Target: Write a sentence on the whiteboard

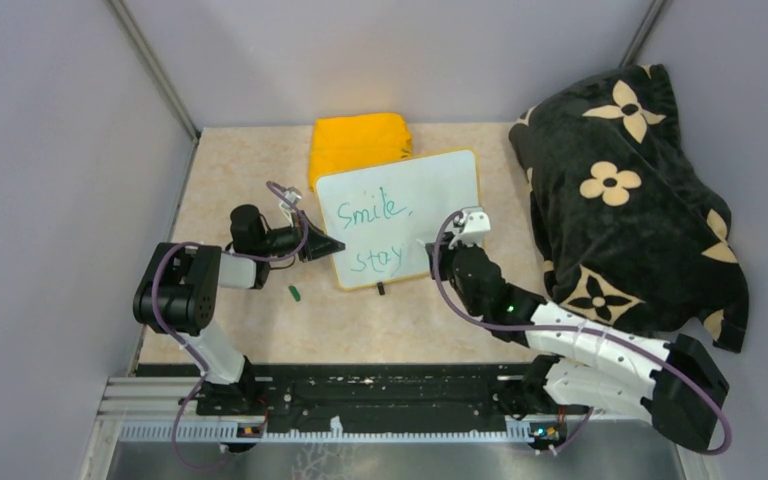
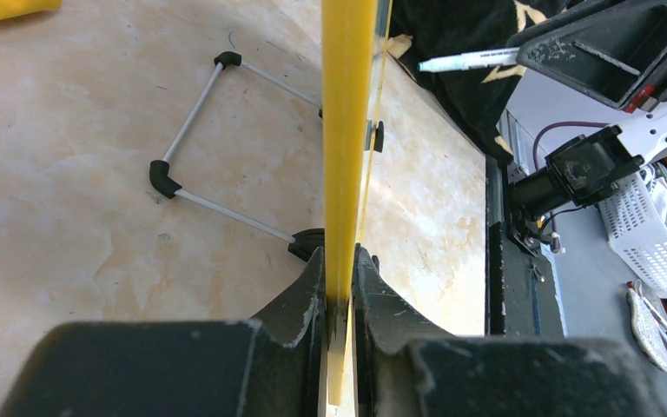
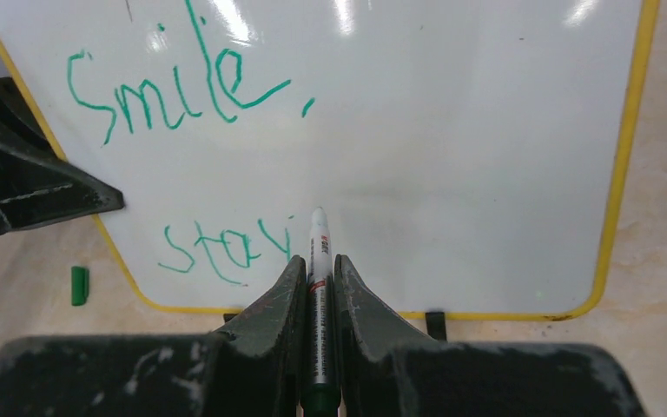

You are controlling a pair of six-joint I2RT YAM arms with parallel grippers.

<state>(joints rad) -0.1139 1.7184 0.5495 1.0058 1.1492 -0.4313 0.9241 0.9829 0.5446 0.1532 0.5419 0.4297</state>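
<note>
The whiteboard (image 1: 430, 205) with its yellow rim stands tilted on the table, also in the right wrist view (image 3: 452, 156). Green writing on it reads "Smile," (image 3: 174, 82) and below "stay" (image 3: 221, 248). My left gripper (image 1: 322, 247) is shut on the board's left yellow edge (image 2: 347, 156). My right gripper (image 3: 319, 265) is shut on a white marker (image 3: 320, 261), its tip just short of the board, right of "stay". The right gripper (image 1: 438, 248) sits at the board's lower right part in the top view.
A folded yellow cloth (image 1: 358, 140) lies behind the board. A black floral blanket (image 1: 630, 190) is heaped at the right. A green marker cap (image 1: 295, 293) lies on the table by the left arm, also visible in the right wrist view (image 3: 79, 285). The board's wire stand (image 2: 208, 139) rests behind it.
</note>
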